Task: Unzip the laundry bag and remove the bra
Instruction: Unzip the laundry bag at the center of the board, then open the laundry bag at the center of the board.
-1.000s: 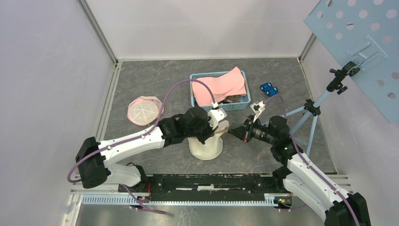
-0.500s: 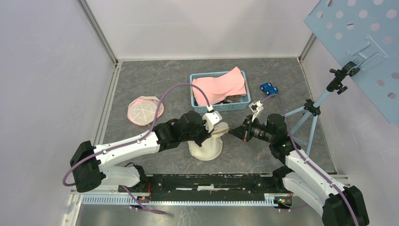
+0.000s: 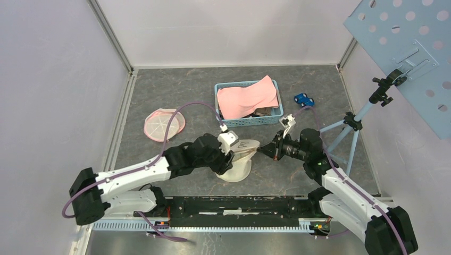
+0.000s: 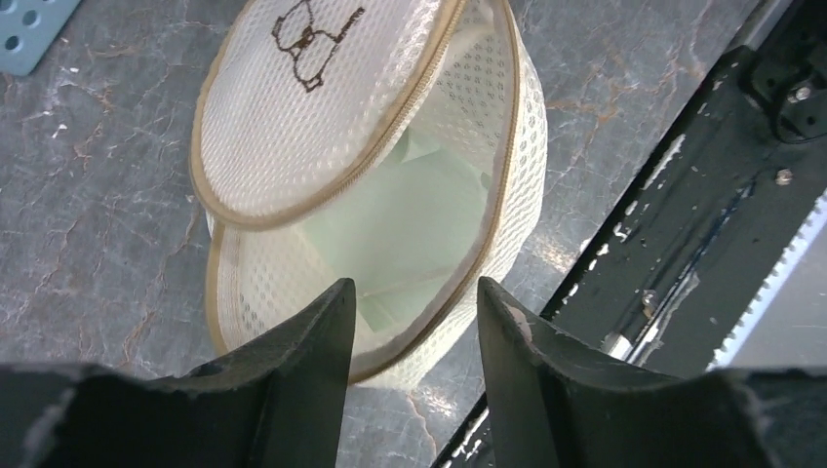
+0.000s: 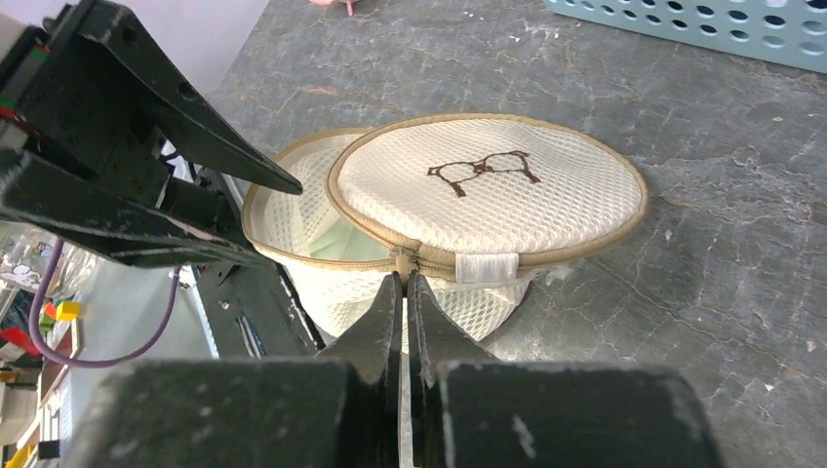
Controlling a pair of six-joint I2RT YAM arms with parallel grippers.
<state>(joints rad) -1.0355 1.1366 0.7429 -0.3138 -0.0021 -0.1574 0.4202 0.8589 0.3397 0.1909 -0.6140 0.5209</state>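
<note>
The laundry bag (image 3: 237, 168) is a round cream mesh case with a tan zipper, standing mid-table. Its lid (image 5: 488, 185), marked with a brown bra outline, is unzipped most of the way round and tilted up. Pale green fabric, the bra (image 4: 410, 224), lies inside. My right gripper (image 5: 403, 277) is shut on the zipper pull (image 5: 401, 261) at the lid's hinge side. My left gripper (image 4: 415, 285) hangs open just above the bag's near rim, holding nothing.
A blue basket (image 3: 222, 109) with pink cloth stands behind the bag. A pink round mesh bag (image 3: 164, 124) lies at the left, a blue toy car (image 3: 303, 99) and a tripod (image 3: 345, 125) at the right. The black rail (image 3: 239, 204) runs along the near edge.
My left gripper has opened and moved slightly left and down, still over the bag's rim. The right gripper still pinches the zipper pull, and the lid stands a little wider open.
</note>
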